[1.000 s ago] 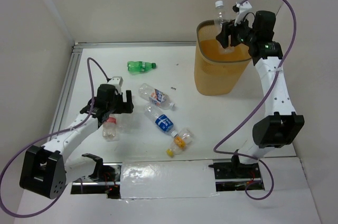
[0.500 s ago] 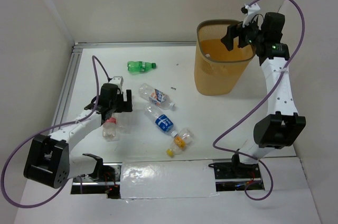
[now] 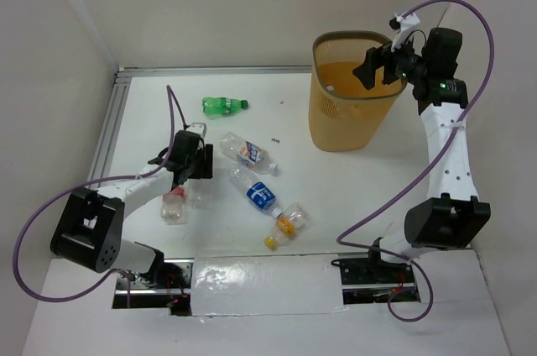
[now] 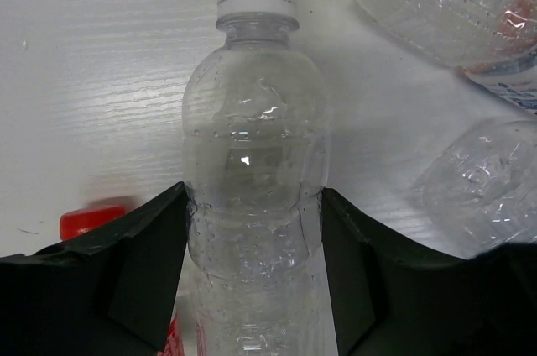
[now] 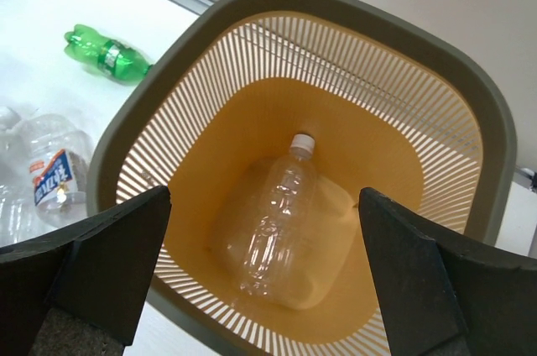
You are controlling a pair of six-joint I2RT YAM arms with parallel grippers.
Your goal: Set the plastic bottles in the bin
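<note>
My left gripper [image 4: 254,196] is low over the table with both fingers pressed against the sides of a clear white-capped bottle [image 4: 256,112]; it sits at the left in the top view [image 3: 193,170]. A red-capped bottle [image 3: 174,205] lies beside it. A green bottle [image 3: 224,106], a red-and-blue-labelled one [image 3: 249,154], a blue-labelled one [image 3: 258,195] and a yellow one [image 3: 288,223] lie on the table. My right gripper [image 5: 264,196] hangs open and empty over the orange bin [image 3: 336,133], where one clear bottle [image 5: 281,222] lies on the bottom.
A metal rail [image 3: 117,112] runs along the table's left and back edges. White walls close in on three sides. The bin's dark rim [image 5: 369,12] stands just below my right fingers. Foil tape [image 3: 264,287] covers the near edge between the arm bases.
My right gripper opened, the clear bottle it held dropped into the bin, and the gripper drew back to the right. The left gripper came down and closed onto the white-capped bottle.
</note>
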